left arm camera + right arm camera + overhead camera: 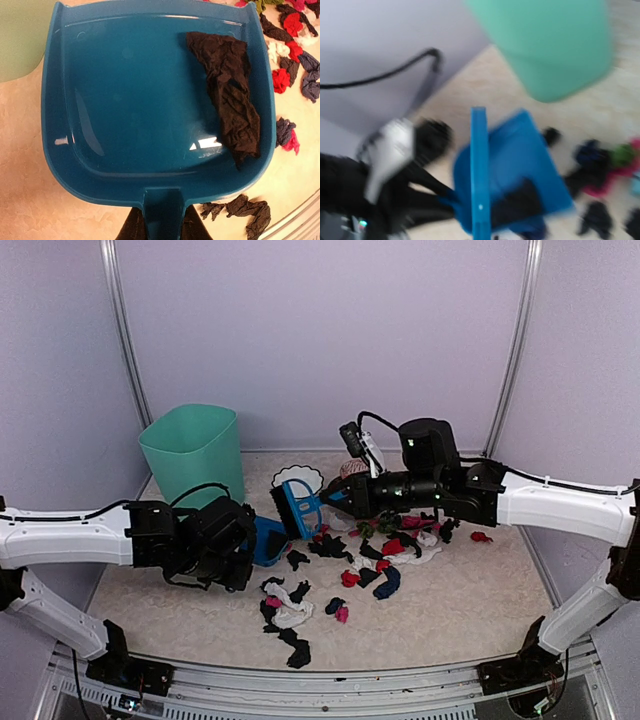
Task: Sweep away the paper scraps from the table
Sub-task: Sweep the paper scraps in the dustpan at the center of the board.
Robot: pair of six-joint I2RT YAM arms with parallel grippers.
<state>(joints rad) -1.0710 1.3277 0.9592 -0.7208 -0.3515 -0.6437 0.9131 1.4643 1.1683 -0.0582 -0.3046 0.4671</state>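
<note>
Jaws of left gripper [161,226] are pinching dustpan [125,100] handle, black scrap [227,95] lying inside; right gripper [336,499] jaws are pinching brush [301,508] beside paper scraps [392,547].

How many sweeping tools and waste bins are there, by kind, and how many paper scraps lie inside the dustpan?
green plastic waste bin: 1
blue plastic dustpan: 1
small blue hand brush: 1
black wrinkled paper scrap inside the dustpan: 1
Total: 4
</note>
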